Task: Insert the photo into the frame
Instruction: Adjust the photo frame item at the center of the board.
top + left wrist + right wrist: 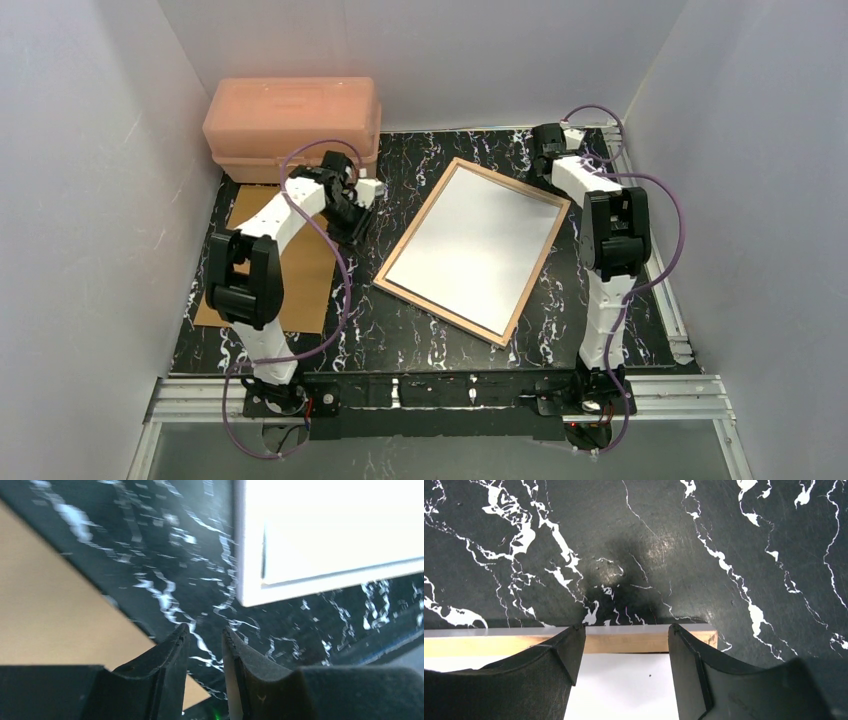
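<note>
**Frame lies back-up at mid-table, both claws empty**

Nearest, on the left, a brown backing board (305, 300) lies flat on the black marbled table (400, 330). The frame (535, 273) lies askew at the middle, tan wood back up. The photo (475, 245), seemingly white side up, fills its opening. The left gripper (205, 630) hovers low between board and frame, fingers barely parted, gripping nothing. The right gripper (626, 627) hangs over the frame's far edge, spread wide, empty. A pink box (290, 115) sits at the far left.

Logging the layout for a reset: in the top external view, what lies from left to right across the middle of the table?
brown backing board → left hand → frame
</note>
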Robot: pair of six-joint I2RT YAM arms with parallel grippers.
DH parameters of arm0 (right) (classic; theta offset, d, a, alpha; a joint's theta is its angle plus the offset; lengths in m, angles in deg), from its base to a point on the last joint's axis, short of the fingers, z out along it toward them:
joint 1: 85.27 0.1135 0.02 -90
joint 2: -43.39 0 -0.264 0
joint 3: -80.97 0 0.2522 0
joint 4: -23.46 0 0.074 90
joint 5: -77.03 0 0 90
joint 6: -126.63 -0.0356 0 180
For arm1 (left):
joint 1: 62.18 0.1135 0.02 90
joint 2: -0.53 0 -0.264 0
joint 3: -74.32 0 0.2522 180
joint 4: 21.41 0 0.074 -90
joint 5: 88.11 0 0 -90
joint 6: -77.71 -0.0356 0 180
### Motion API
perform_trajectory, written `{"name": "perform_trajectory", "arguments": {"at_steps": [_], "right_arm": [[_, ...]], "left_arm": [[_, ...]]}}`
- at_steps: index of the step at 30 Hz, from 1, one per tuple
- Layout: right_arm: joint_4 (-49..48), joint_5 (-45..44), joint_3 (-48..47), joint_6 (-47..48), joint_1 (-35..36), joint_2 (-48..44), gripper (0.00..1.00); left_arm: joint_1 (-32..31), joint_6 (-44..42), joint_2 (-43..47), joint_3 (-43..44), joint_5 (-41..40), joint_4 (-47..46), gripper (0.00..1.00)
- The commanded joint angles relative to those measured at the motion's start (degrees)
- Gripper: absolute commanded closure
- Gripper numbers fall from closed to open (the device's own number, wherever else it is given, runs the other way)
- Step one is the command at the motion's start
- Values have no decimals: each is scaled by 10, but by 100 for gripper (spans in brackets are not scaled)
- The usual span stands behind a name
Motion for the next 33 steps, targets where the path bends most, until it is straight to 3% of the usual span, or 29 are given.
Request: {"name": "perform_trajectory", "arguments": {"at_steps": [1, 18, 25, 33], "right_arm": [[-15, 14, -39, 4, -16, 15, 30], [4, 45, -62, 2, -36, 62, 37], [-12, 51, 74, -37, -37, -26, 45], [-33, 53, 309, -91, -34, -196, 48]], "left_arm": [[-54, -26, 31, -60, 37, 33, 70], [-125, -2, 54, -154, -39, -43, 70], [-127, 34, 2, -120, -59, -79, 70], [-120, 47, -53, -46, -122, -101, 71]]}}
